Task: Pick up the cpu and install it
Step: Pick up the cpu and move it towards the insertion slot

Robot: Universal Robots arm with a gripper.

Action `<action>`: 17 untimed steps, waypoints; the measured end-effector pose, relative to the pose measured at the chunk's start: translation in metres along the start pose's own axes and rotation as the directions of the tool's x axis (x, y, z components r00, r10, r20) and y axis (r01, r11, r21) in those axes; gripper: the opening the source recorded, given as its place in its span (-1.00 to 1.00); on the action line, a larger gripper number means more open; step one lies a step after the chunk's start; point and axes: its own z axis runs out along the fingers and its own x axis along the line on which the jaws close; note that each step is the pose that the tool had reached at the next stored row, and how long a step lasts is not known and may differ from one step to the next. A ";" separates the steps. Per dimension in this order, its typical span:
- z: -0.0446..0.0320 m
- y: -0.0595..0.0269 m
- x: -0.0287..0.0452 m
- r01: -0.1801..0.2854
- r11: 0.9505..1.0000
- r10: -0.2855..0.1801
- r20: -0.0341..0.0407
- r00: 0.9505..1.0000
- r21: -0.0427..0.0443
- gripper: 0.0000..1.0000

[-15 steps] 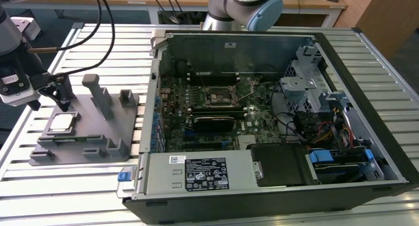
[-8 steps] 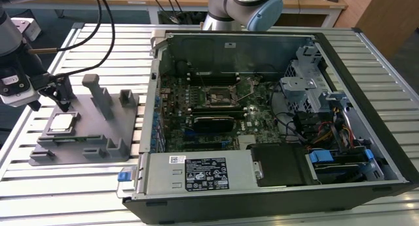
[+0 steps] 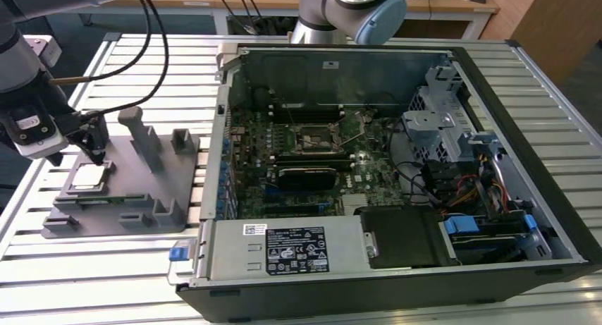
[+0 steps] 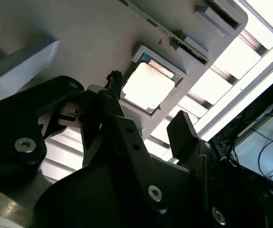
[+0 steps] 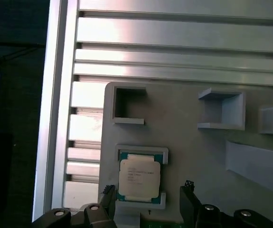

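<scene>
1. One gripper [image 3: 94, 147] hovers over the cpu [image 3: 89, 175], which lies flat in the grey holder tray [image 3: 141, 212]. The exterior view adds the distant motherboard socket [image 3: 315, 137].
2. First wrist view: spread fingers [image 5: 108, 192] flank the cpu [image 5: 138, 178]. Off-centre closing could strike the pocket wall.
3. Second wrist view: its oblique angle reveals the fingertips [image 4: 113, 78] are above the cpu [image 4: 148, 85]. Shallow descent risks tilting it.
</scene>
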 end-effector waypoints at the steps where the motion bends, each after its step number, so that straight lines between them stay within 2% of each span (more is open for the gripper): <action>1: 0.0021 0.0000 0.0019 0.000 1.000 0.000 0.000 1.000 0.000 0.29; 6: 0.0115 0.0000 0.0086 -0.010 1.000 0.010 0.002 1.000 0.000 0.32; 7: 0.0133 -0.0001 0.0086 -0.016 1.000 0.016 0.002 1.000 0.000 0.44; 12: 0.0223 -0.0004 0.0084 -0.061 0.998 0.061 0.004 0.998 -0.002 0.44; 17: 0.0309 -0.0002 0.0081 -0.063 0.998 0.063 0.004 0.998 -0.002 0.44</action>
